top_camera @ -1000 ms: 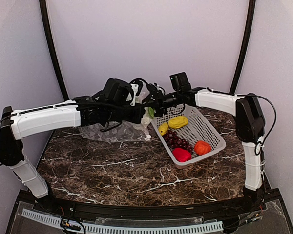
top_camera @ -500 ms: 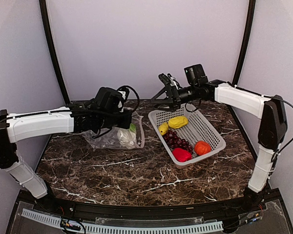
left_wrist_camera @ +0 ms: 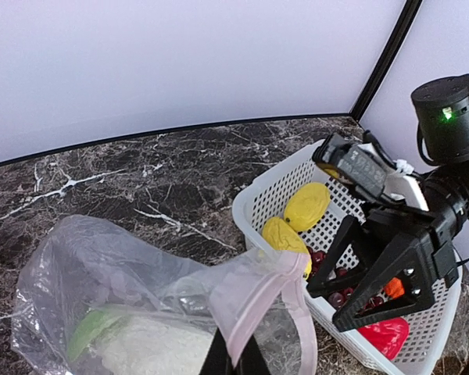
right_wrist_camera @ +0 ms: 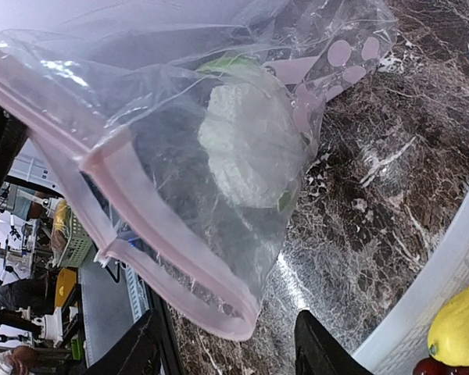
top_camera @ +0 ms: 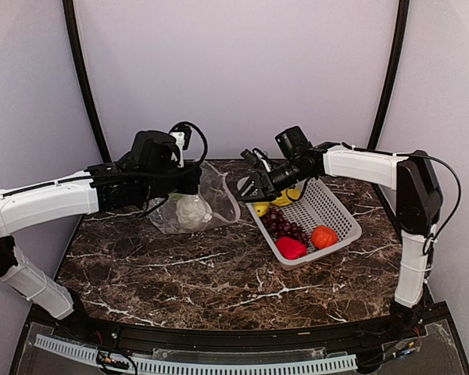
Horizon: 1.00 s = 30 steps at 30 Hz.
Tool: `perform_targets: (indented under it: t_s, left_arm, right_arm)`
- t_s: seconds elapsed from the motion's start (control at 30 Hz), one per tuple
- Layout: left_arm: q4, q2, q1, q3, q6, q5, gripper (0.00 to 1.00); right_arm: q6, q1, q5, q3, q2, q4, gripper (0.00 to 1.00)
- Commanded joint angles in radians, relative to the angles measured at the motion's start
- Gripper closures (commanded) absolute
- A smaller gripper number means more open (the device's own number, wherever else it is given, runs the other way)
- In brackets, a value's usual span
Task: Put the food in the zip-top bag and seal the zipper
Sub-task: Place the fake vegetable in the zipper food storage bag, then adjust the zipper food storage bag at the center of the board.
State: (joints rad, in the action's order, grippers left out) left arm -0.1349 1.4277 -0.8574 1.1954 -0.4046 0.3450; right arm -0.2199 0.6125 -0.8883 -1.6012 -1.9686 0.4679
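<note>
The clear dotted zip-top bag (top_camera: 207, 205) lies left of the basket with its mouth lifted. The white cauliflower (top_camera: 191, 211) sits inside it and also shows in the right wrist view (right_wrist_camera: 246, 148). My left gripper (top_camera: 194, 180) is shut on the pink zipper (left_wrist_camera: 258, 301), holding the mouth open toward the basket. My right gripper (top_camera: 255, 187) is open and empty, just above the basket's left end, between bag and basket. In the white basket (top_camera: 348, 226) lie two yellow pieces (left_wrist_camera: 306, 205), the purple grapes (top_camera: 285, 224), the red pepper (top_camera: 291, 248) and the tomato (top_camera: 323, 236).
Dark marble table (top_camera: 219, 273) with bare surface in front of bag and basket. Black frame posts (top_camera: 82, 78) stand at the back corners. The basket's rim (right_wrist_camera: 430, 289) is close to the bag's mouth.
The cauliflower went from my right gripper into the bag. My right gripper opened, rose away, then came down to the basket's left end. My left gripper pulled the bag's mouth back and up.
</note>
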Motion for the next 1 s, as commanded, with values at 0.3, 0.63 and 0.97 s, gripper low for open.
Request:
perform_targets:
  t_s: [0.3,0.63,0.97]
  left_arm:
    - [0.021,-0.056,0.001,-0.014,-0.005,0.016,0.99]
    - [-0.065,-0.049,0.008,0.003,0.024,0.051,0.99]
    - [-0.161,-0.125,0.062,0.107,0.136,0.143,0.99]
  right_arm:
    - [0.01,0.047,0.051,-0.122,-0.085,0.029,0.87]
    - [0.019,0.02,-0.008,-0.393,-0.054,0.097,0.98]
    - [-0.026,-0.022,-0.114,-0.505,-0.153,0.089,0.95]
